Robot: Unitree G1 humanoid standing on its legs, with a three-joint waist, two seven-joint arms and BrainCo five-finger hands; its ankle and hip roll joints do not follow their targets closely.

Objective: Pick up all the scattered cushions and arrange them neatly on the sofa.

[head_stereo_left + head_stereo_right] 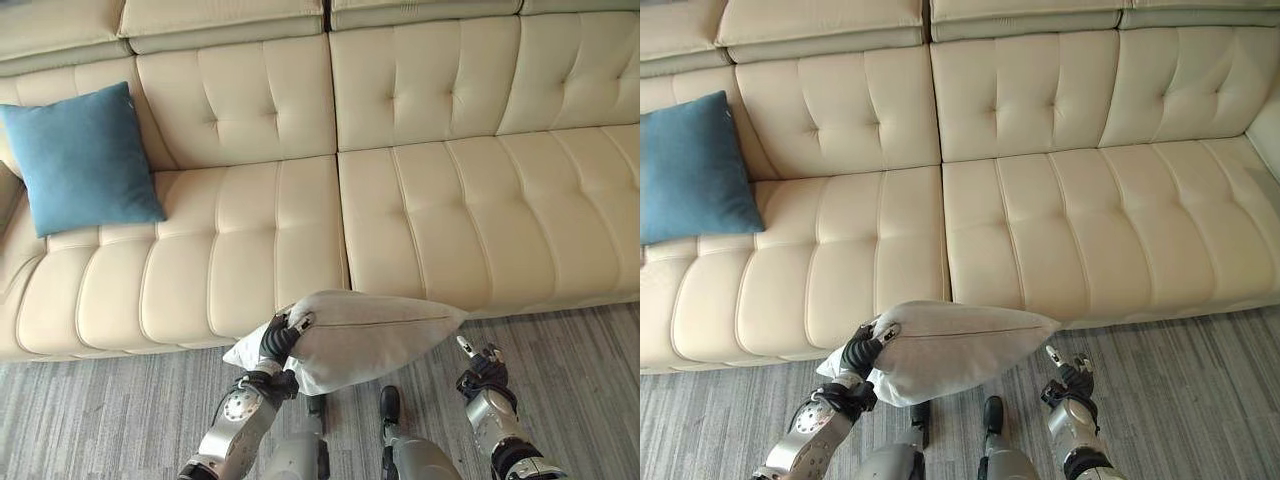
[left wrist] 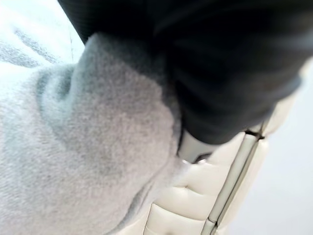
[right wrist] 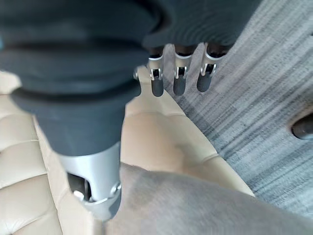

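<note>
We see the left hand (image 1: 279,340) with its fingers curled and clamped on the corner of a pale grey, soft fabric cushion (image 1: 370,335), holding it off the grey striped carpet floor (image 1: 100,410) just in front of the cream tufted leather sofa (image 1: 420,210). From those fingers the cushion stretches across toward the right hand (image 1: 480,362), its far corner ending just short of it. In the left wrist view the grey fabric bunches right against the dark cover.

The right hand hangs beside that far corner; in its own wrist view its fingers (image 3: 178,78) are straight and apart, gripping nothing, with the grey cushion close by the thumb and the sofa's front edge past the fingertips.

Well beyond the left fingers, a square blue fabric cushion (image 1: 80,155) leans upright against the sofa backrest at the sofa's left end.
</note>
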